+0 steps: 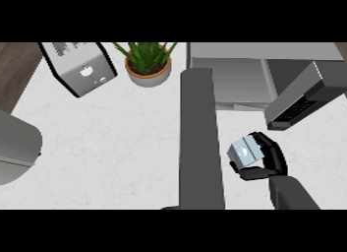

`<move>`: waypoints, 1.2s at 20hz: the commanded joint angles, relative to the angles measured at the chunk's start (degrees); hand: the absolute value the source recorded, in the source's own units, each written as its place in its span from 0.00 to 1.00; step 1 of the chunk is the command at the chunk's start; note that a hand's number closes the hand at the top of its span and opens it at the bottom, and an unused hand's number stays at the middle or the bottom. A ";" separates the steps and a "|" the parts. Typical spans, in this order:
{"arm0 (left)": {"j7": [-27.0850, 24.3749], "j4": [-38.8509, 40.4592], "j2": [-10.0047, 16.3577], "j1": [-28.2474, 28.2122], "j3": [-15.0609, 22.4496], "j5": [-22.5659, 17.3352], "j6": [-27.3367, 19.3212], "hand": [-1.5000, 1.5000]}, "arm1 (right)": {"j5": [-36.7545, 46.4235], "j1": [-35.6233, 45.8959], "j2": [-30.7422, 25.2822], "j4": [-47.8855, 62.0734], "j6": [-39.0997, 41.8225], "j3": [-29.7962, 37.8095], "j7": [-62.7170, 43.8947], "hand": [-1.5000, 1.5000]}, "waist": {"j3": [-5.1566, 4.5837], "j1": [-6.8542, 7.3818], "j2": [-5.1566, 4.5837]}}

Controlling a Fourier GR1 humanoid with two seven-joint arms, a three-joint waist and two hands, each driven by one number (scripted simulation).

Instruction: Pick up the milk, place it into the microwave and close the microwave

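Entry: what lies before me, seen from my head.

1. Right hand (267, 162): low at the right, black, fingers and thumb curled round the milk. Its grey forearm (292, 194) enters from the lower edge.
2. Milk (245, 150): a small pale carton with a bluish face, held in my right hand, tilted. It sits over the surface (103, 138), on my side of the microwave and just below the lower end of its control panel. I cannot tell whether it touches the surface.
3. Microwave (230, 74): a grey box at the top right, its cavity showing.
4. Microwave control panel: dark, at the right of the cavity and angled down towards my right hand, but apart from it.
5. Microwave door (200, 138): swung open towards me, a long grey bar running up the middle from the lower edge, its far end beside the microwave's left edge.
6. Potted plant (148, 61): green spiky leaves in a tan pot, top centre, just left of the microwave door.
7. Grey box (80, 68): tilted, top left, near the plant.
8. Rounded grey object (9, 147): at the left edge, well apart from the rest.
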State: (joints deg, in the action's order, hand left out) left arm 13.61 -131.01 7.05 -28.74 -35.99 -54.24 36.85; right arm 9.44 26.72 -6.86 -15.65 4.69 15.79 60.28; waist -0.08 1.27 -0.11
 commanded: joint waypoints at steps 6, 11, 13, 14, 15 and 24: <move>0.30 3.65 0.01 1.48 -2.08 -0.04 3.14 0.00 | 0.02 3.09 1.94 -0.91 -8.91 1.03 4.09 1.00 | 0.15 -0.09 -0.12; 2.75 1.68 0.85 1.71 -1.89 -1.32 1.06 0.00 | -1.23 10.52 -0.91 -0.47 -8.64 2.70 -2.87 1.00 | 0.16 0.08 -0.15; 3.58 3.73 2.57 5.23 -1.12 0.01 -0.41 0.00 | -0.90 13.07 -3.34 1.16 -7.91 2.93 -4.34 1.00 | 0.19 0.12 -0.41; 3.17 4.12 1.84 6.00 -1.30 1.37 -0.50 0.00 | -0.70 15.05 -1.23 2.39 -10.37 2.93 -5.15 1.00 | 0.20 0.42 -0.49; 2.72 2.21 -1.59 1.21 -1.32 0.27 3.03 0.00 | -0.65 14.18 -1.95 2.61 -10.43 2.91 -4.67 1.00 | 0.18 0.60 -0.33; 2.70 4.30 -1.57 7.67 1.96 5.09 2.71 0.00 | 0.56 22.94 -8.16 7.50 -10.07 3.39 -12.32 1.00 | 0.33 2.81 -1.71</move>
State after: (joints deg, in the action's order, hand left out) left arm 16.29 -126.51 6.31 -22.38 -35.67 -50.73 38.87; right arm 9.50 47.25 -12.77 -9.88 -5.59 19.12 50.01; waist 0.17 3.02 -1.22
